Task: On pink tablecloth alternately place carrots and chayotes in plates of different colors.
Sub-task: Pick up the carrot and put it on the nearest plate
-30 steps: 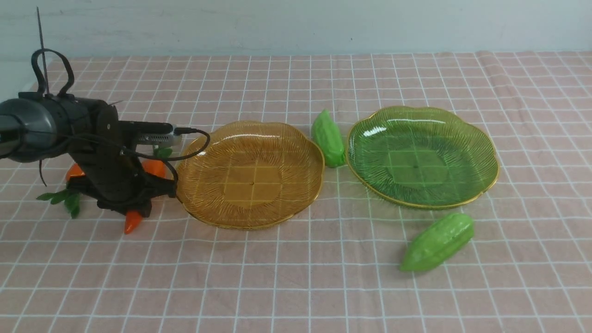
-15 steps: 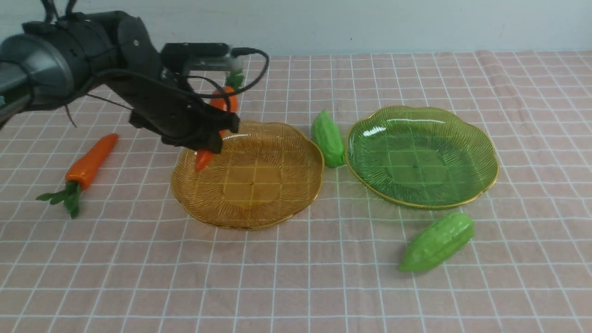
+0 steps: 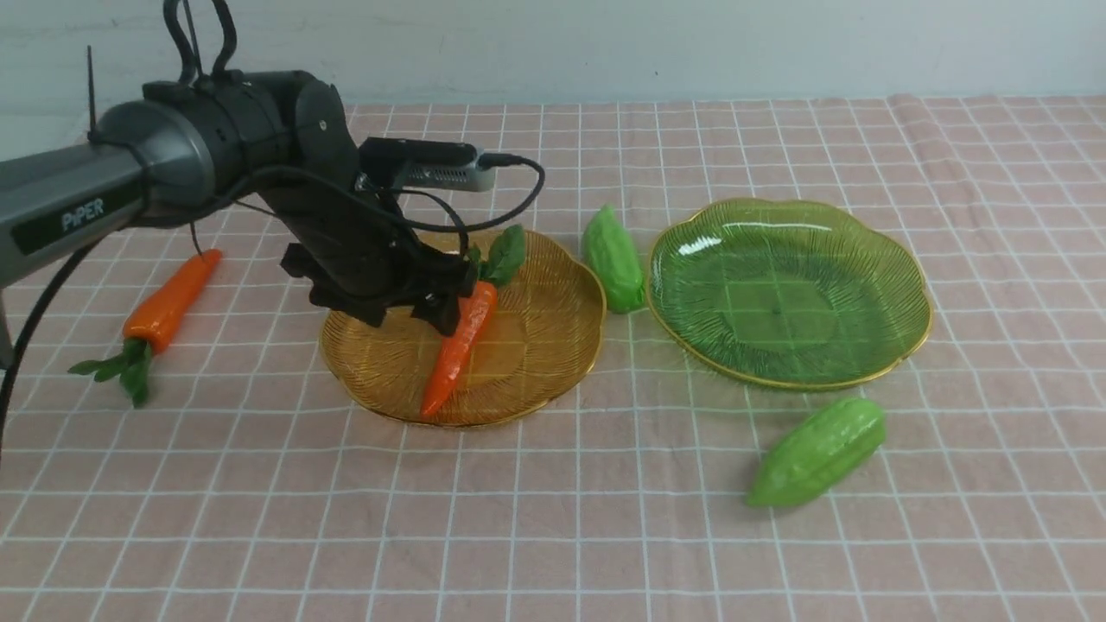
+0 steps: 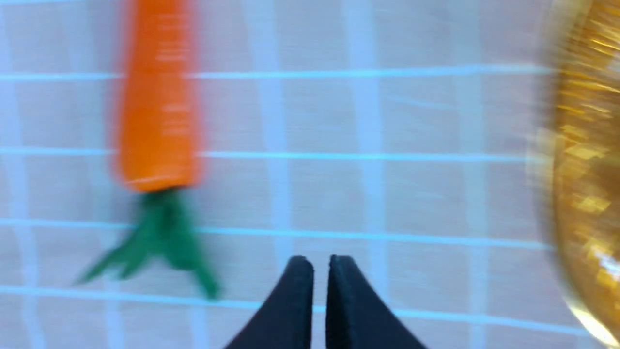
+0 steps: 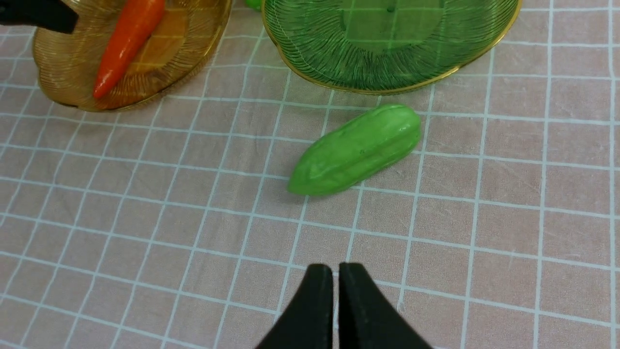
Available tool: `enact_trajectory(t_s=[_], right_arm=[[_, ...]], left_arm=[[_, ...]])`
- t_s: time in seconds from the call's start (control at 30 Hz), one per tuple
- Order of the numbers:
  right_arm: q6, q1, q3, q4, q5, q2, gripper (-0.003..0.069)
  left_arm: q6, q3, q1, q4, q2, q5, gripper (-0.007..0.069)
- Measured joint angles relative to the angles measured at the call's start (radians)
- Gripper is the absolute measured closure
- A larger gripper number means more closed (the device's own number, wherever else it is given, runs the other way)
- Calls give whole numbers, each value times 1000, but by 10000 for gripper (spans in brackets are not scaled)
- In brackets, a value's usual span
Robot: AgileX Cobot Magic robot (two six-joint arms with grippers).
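Observation:
One carrot (image 3: 458, 341) lies slanted in the amber plate (image 3: 553, 345), leaves toward the back. My left gripper (image 3: 445, 315) hangs over the cloth just left of the amber plate; in the blurred left wrist view its jaws (image 4: 320, 264) are shut with nothing between them. The other carrot (image 3: 168, 298) lies on the pink tablecloth (image 3: 553, 536) left of the amber plate. The green plate (image 3: 786, 294) holds nothing. One chayote (image 3: 613, 257) lies between the plates, another (image 3: 816, 451) in front of the green plate. My right gripper (image 5: 335, 271) is shut above bare cloth, short of that chayote (image 5: 356, 148).
A pale wall runs along the cloth's far edge. The left arm's cable loops above the amber plate's back rim. The left wrist view shows a carrot (image 4: 157, 97) on the cloth and the amber plate's edge (image 4: 586, 160).
The left arm lifted a carrot from the cloth at the left and carried it right over the amber plate. The carrot now lies in the plate, and the jaws have closed empty.

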Motion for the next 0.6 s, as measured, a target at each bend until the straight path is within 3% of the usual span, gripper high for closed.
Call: enact_trajectory(t_s=[0.17, 0.33, 0.5, 0.6], right_arm=[[0, 0, 0, 2, 20, 0, 650], [0, 0, 0, -2, 29, 0, 650], [0, 0, 0, -5, 49, 0, 650], [0, 0, 0, -8, 60, 0, 650]], left_arm=[[11, -11, 109, -8, 0, -29, 619], [74, -11, 177, -36, 7, -110, 610], [171, -13, 192, -47, 52, -200, 499], [194, -13, 190, -53, 84, -247, 379]])
